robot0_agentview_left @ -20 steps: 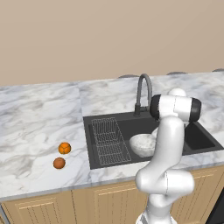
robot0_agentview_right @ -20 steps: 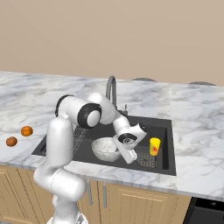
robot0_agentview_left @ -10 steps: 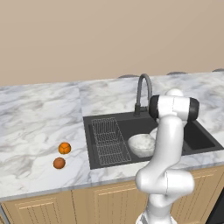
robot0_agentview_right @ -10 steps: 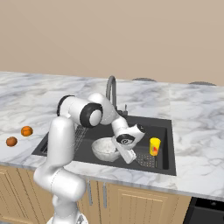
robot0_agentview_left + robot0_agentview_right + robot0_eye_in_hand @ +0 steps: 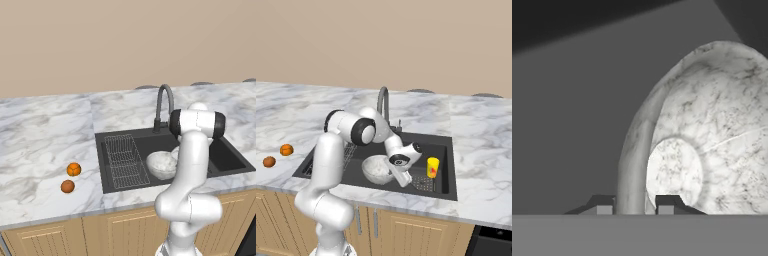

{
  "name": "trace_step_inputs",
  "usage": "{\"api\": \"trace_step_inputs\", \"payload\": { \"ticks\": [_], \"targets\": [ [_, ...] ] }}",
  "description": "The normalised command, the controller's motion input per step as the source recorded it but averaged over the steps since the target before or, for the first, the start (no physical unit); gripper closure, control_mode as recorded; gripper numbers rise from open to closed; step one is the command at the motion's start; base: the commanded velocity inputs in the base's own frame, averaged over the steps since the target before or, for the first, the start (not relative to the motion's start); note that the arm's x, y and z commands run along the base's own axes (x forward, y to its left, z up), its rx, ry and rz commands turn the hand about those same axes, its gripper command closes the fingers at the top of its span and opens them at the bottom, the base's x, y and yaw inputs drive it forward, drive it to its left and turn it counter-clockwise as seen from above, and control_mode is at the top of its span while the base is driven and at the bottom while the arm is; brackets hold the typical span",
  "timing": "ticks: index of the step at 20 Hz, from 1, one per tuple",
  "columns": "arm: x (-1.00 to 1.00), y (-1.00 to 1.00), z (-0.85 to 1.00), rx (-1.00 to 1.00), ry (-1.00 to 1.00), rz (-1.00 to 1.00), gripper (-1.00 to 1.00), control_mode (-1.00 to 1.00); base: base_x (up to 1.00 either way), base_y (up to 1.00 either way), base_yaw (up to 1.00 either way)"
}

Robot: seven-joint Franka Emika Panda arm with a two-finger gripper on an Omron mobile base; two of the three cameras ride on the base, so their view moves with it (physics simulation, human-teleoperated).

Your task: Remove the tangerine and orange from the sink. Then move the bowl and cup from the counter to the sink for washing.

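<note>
The speckled white-grey bowl [image 5: 161, 164] [image 5: 376, 170] sits tilted inside the dark sink [image 5: 98, 155] [image 5: 448, 150]. My gripper [image 5: 399, 176] [image 5: 633, 207] is shut on the bowl [image 5: 712, 125], one fingertip on each side of its right rim. The yellow cup [image 5: 432, 167] stands upright in the sink, to the right of my hand. The tangerine and orange are two small orange fruits [image 5: 74, 169] [image 5: 67, 186] lying on the marble counter [image 5: 45, 145] left of the sink, also seen at the left edge [image 5: 286, 149] [image 5: 269, 161]. Which fruit is which I cannot tell.
A wire rack [image 5: 122, 160] lies in the sink's left part. The dark gooseneck faucet [image 5: 162, 100] [image 5: 383, 102] rises behind the basin, close above my arm. Marble counter stretches to both sides, and the wall runs behind.
My hand and the bowl have shifted very slightly lower and leftward in the sink. The cup and fruits have not moved.
</note>
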Motion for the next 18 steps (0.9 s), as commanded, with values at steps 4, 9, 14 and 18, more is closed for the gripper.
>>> {"api": "trace_step_inputs", "payload": {
  "ticks": [4, 9, 14, 18],
  "targets": [
    [0.08, 0.01, -0.07, 0.00, 0.00, 0.00, 1.00, -1.00, 0.00, 0.00, 0.00],
    [0.01, 0.01, 0.00, 0.00, 0.00, 0.00, 1.00, -1.00, 0.00, 0.00, 0.00],
    [0.00, 0.03, 0.00, 0.00, 0.00, 0.00, -1.00, -1.00, 0.00, 0.00, 0.00],
    [0.00, 0.03, 0.02, 0.00, 0.00, 0.00, -1.00, -1.00, 0.00, 0.00, 0.00]
  ]
}}
